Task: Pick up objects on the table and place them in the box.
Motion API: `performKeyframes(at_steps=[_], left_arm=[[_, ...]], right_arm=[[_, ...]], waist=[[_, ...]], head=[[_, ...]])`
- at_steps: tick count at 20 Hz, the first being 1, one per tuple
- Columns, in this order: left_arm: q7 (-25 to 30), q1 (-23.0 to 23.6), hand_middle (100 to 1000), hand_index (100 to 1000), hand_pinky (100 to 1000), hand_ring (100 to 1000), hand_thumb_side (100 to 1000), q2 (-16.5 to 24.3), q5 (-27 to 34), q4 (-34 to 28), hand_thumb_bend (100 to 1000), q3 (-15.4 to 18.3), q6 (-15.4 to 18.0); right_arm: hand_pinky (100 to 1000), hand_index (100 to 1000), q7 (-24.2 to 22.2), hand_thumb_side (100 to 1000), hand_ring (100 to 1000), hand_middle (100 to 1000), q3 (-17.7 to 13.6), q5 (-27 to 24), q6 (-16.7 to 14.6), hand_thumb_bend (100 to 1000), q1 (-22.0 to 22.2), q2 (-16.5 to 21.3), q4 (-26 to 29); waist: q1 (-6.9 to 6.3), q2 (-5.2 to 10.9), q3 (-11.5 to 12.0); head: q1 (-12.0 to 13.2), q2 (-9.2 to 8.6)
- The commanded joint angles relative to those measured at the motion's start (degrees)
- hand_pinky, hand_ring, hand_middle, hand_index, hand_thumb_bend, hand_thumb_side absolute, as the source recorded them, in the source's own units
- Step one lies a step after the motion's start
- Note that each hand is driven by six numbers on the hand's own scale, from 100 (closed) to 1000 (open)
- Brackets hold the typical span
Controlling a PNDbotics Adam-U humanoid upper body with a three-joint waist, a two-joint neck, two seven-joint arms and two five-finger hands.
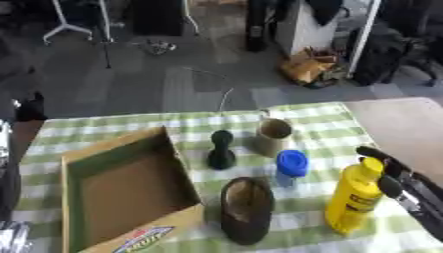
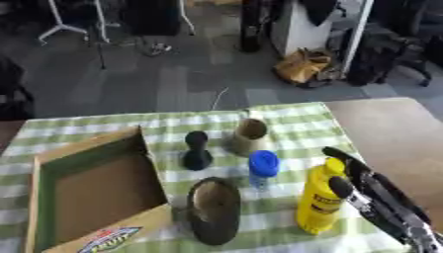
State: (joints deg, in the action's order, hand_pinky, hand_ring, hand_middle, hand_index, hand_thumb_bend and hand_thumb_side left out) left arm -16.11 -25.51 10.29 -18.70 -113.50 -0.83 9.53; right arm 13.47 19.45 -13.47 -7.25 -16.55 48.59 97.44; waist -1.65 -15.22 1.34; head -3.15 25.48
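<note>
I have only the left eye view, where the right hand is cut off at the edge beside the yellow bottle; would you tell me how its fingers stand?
Observer: In the right eye view the right hand shows almost whole. Its fingers are straight and open, curled round nothing.
Operator: Thank you. Which way does it lie?
Observer: It lies slantwise from the lower right corner, where a silver part of the wrist shows. The fingers point up and left, ending beside the yellow bottle. I cannot tell whether they touch it.
</note>
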Motion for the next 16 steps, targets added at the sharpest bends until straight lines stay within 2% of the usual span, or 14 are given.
performKeyframes(at_steps=[1,2,3,12,16], left_arm=[[0.11,-0.29,841,744,856,910,1000,0.34,0.28,-1.09,102,-0.13,0.14],[0.12,-0.29,841,744,856,910,1000,0.32,0.33,-1.09,102,-0.15,0.16],[0.11,-0.3,841,741,856,910,1000,0.29,0.39,-1.09,102,-0.17,0.17],[0.13,-0.49,834,737,853,904,1000,0.0,1.12,-1.09,102,-0.37,0.3],[0.03,-0.53,833,736,851,903,1000,0.05,1.41,-1.09,101,-0.35,0.22]], right_arm=[[995,1000,0.56,888,1000,953,-0.56,1.28,0.94,811,-0.92,0.83,0.29],[995,1000,0.94,888,1000,953,-0.58,1.58,1.26,811,-1.01,0.76,0.15],[984,1000,1.4,882,1000,903,-0.62,1.83,1.55,791,-1.08,0.7,0.03],[971,1000,5.47,861,1000,884,-0.73,3.19,4.74,726,-1.56,0.46,-1.06],[959,962,7.04,848,1000,847,-0.81,2.96,5.9,705,-1.72,0.18,-1.95]], waist=[[0.26,0.81,0.12],[0.26,0.79,0.16],[0.25,0.75,0.19],[0.2,0.47,0.52],[0.13,0.28,0.58]], head=[[0.06,-0.64],[0.06,-0.69],[0.06,-0.74],[0.04,-0.94],[0.02,-0.97]])
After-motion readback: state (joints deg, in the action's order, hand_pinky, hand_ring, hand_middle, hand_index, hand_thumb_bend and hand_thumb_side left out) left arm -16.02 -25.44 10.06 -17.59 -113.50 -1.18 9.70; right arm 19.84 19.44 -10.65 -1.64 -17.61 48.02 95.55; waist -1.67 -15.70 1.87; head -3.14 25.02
